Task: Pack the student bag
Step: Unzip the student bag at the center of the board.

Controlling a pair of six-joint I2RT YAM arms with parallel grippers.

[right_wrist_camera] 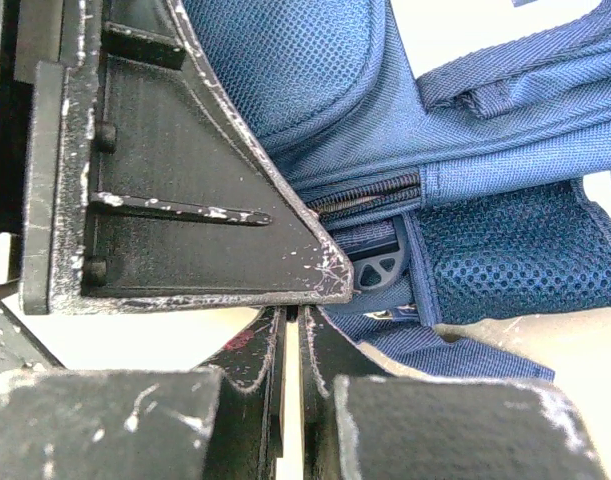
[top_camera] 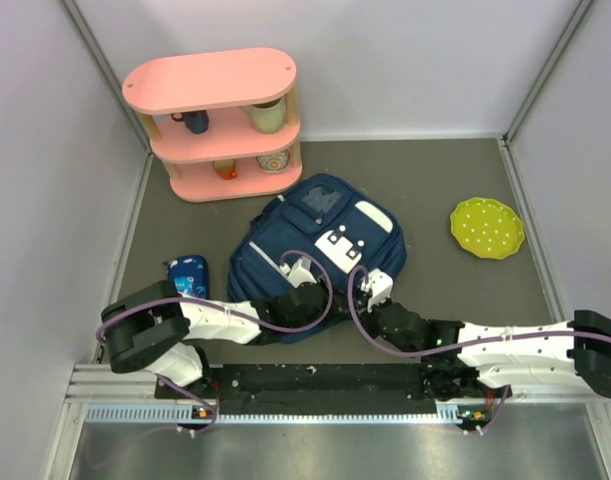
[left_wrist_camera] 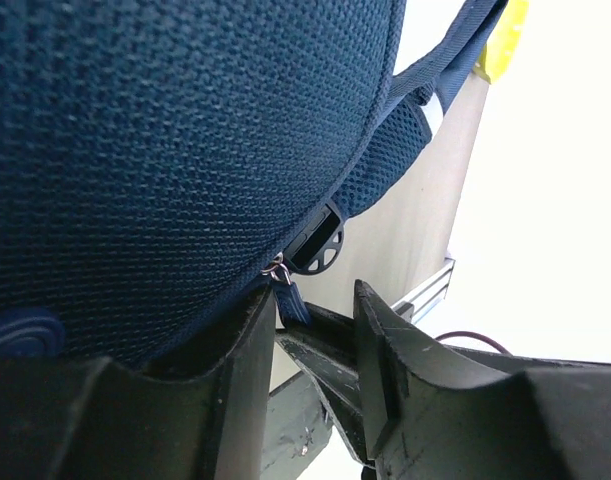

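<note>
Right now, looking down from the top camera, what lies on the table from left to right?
Pencil case → bag → plate. The pink shelf spans the first two, so it is left out.

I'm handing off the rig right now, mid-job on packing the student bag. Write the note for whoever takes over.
Left gripper: open, a zipper pull of the student bag between its fingers, not clamped.
Right gripper: shut, at the bag's near edge; whether it pinches fabric, I cannot tell.
Bag lies flat mid-table; pencil case on the table to its left, outside it.
Done: nothing visibly packed.
Left: probably unzip the bag, then load the pencil case.
</note>
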